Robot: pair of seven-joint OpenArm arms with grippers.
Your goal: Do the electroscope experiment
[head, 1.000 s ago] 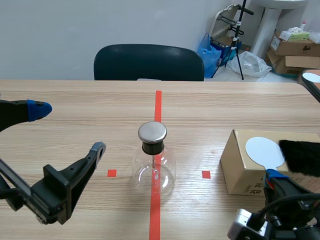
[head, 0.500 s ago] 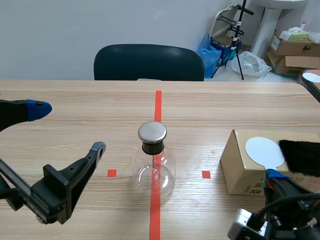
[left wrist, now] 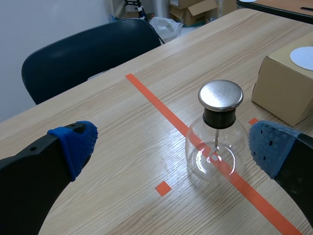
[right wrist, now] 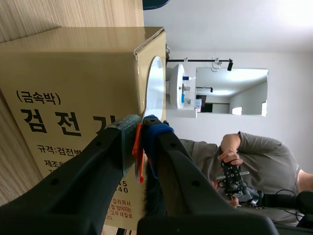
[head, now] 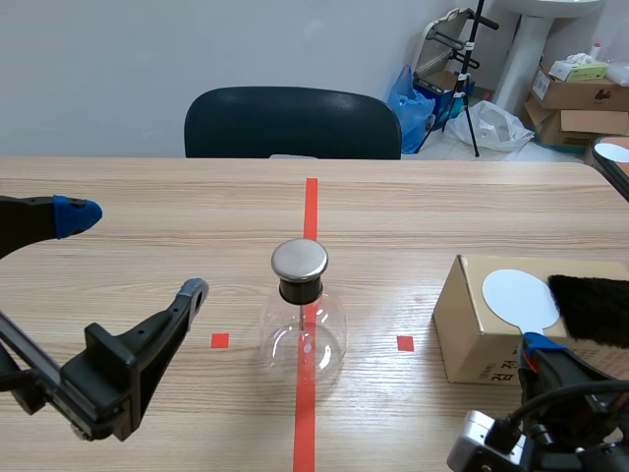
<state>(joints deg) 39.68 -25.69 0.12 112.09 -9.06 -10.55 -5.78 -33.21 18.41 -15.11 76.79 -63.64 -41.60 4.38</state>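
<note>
Beside box (right wrist: 73, 73), R hand (right wrist: 141, 136) pinching orange handle (right wrist: 139, 166), L hand (left wrist: 172, 144) spread wide, flask (left wrist: 215, 149) ahead

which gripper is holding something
The right gripper: its fingers are shut on a thin orange strip by the box. The left gripper is wide open and empty.

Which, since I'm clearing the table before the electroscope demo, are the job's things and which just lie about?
Job's things:
- glass flask electroscope
- white disc paddle, its orange handle pinched in the right gripper
- black furry pad, probably for rubbing
- cardboard box under both

Lying about:
- dark chair
- cartons and bags behind the table
</note>
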